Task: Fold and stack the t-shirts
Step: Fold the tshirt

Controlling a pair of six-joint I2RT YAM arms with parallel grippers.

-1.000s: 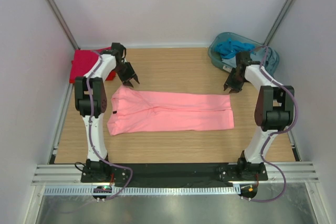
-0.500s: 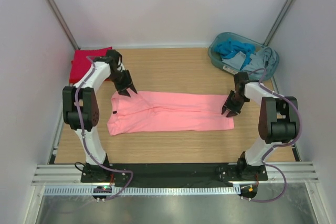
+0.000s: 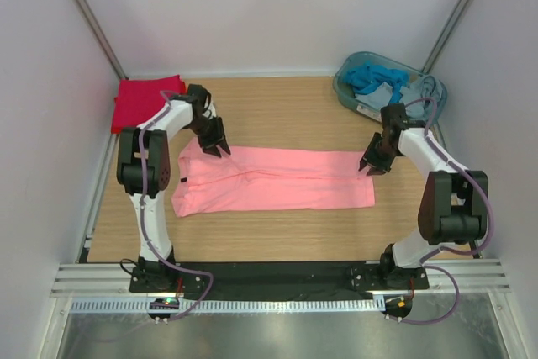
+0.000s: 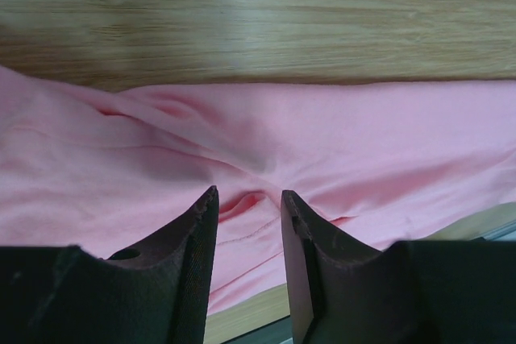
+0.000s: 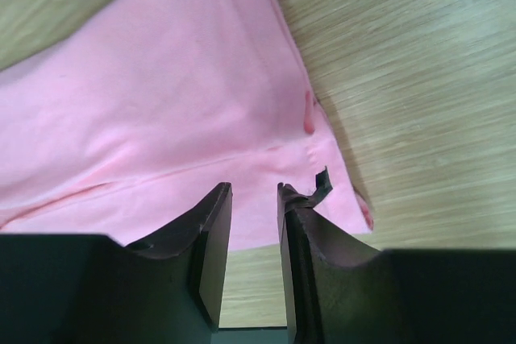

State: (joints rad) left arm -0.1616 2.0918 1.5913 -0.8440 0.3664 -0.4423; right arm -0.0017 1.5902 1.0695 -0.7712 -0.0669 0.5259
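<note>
The salmon-pink t-shirt [image 3: 277, 181] lies as a long folded band across the table, its small dark neck label [image 3: 182, 181] near the left end. The red t-shirt [image 3: 145, 100] lies folded in the far left corner. My left gripper [image 3: 220, 149] is low over the pink shirt's far edge near the left end. In the left wrist view its jaws [image 4: 248, 199] are open above a small raised crease of pink cloth [image 4: 242, 142]. My right gripper [image 3: 371, 167] is at the shirt's far right corner, and its jaws [image 5: 254, 191] are open over the hem [image 5: 242, 102].
A teal bin [image 3: 349, 94] holding blue and grey cloth stands in the far right corner. Bare wood shows behind and in front of the pink shirt. White walls close in three sides, and a metal rail runs along the near edge.
Both grippers have come down from behind the pink shirt onto its far edge. The left one then slid a little right along that edge. The shirt lies as before.
</note>
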